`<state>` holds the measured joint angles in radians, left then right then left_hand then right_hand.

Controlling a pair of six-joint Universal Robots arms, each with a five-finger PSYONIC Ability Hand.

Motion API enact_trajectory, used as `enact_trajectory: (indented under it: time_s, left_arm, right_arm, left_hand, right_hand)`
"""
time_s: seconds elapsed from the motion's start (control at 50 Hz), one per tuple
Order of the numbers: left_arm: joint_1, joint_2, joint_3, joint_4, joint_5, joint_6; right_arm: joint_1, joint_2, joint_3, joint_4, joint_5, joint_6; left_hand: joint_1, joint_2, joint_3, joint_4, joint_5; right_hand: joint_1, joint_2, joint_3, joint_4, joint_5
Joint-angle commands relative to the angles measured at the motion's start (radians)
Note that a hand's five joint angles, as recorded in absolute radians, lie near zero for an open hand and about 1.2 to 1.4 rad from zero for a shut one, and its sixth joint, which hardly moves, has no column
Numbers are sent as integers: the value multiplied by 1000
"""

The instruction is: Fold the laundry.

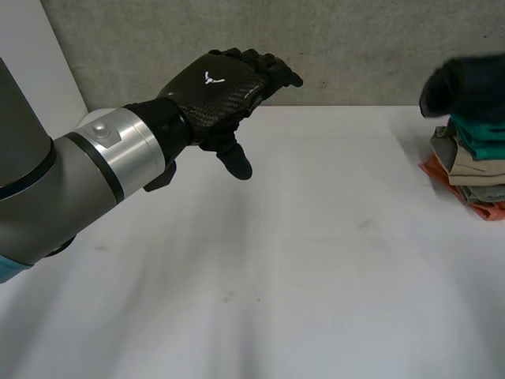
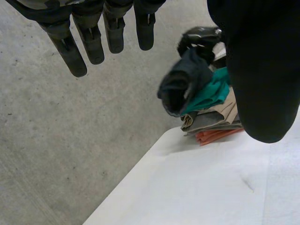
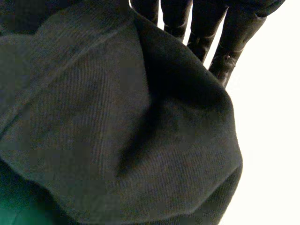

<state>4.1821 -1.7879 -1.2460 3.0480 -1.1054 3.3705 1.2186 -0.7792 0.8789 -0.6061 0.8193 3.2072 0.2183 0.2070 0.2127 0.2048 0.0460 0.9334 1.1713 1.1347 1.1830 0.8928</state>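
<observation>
Cloth [image 3: 117,131] hangs bunched in right hand [image 3: 204,23] above clothes stack [image 1: 473,170].

white table [image 1: 300,260] | grey concrete wall [image 1: 363,39] behind table

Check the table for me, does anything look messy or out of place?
Yes, the dark cloth is bunched in the right hand, hanging just above the stack of folded clothes near the table's right edge. The layers beneath lie flat.
</observation>
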Motion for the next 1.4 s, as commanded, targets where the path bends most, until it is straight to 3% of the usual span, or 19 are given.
enact_trajectory:
  time_s: [0.02, 0.36, 0.42, 0.48, 0.52, 0.76, 0.84, 0.94, 1.02, 1.08, 1.1, 1.24, 1.4]
  left_arm:
    - [-8, 1, -15, 2, -2, 0]
    - [-20, 4, -18, 2, -10, 0]
    - [-28, 4, -18, 2, -10, 3]
    - [-30, 4, -18, 2, -10, 4]
    - [-30, 5, -16, 2, -10, 3]
    - [-31, 8, -16, 2, -10, 1]
    - [-31, 10, -18, 2, -11, 1]
    - [-28, 18, -16, 2, -11, 1]
    - [-24, 35, -13, 3, -11, 1]
    - [-24, 39, -7, 3, -11, 0]
    - [-24, 42, -4, 3, -13, 0]
    - [-19, 77, -7, 8, -54, -55]
    - [19, 114, -108, 38, -296, -97]
  right_arm:
    - [-146, 46, 139, -144, -144, 72]
    - [-174, 60, 193, -181, -140, 83]
    - [-174, 41, 193, -152, -115, 83]
    - [-174, -7, 192, -89, -79, 80]
    - [-174, -32, 193, -54, -66, 76]
    - [-206, -172, 296, 144, -49, -29]
    - [-287, -238, 341, 248, 6, -150]
    - [-385, -322, 258, 405, 188, -343]
    - [-390, -362, 160, 446, 340, -466]
    - [-340, -390, 144, 445, 399, -484]
    - [-268, -428, 143, 440, 418, -468]
    - [-2, -621, 253, 417, 417, -323]
    - [434, -675, 562, 404, 405, -231]
  left_hand:
    - [-8, 4, -2, 6, -10]
    - [-5, 6, 1, 9, -7]
    - [-5, 6, 1, 9, -7]
    - [-8, 4, -2, 6, -10]
    - [-5, 6, 1, 9, -7]
    - [-8, 4, -2, 6, -10]
    - [-8, 4, -2, 6, -10]
    - [-8, 4, -2, 6, -10]
    - [-11, 1, -5, 3, -13]
    - [-11, 1, -5, 3, -13]
    - [-11, 1, -5, 3, -13]
    - [-5, 6, 1, 9, -7]
    - [-11, 1, -5, 3, -13]
  right_hand:
    - [463, 225, 262, 213, 329]
    - [432, 194, 231, 182, 298]
    - [-390, -628, -591, -640, -524]
    - [-648, -886, -849, -897, -782]
    - [-757, -995, -958, -1006, -891]
    - [-759, -997, -960, -1009, -893]
    - [-759, -997, -960, -1009, -893]
    - [-759, -997, -960, -1009, -893]
    - [-759, -997, -960, -1009, -893]
    - [-759, -997, -960, -1009, -893]
    - [-759, -997, -960, -1009, -893]
    - [-759, -997, -960, -1009, -893]
    - [-759, -997, -960, -1009, -893]
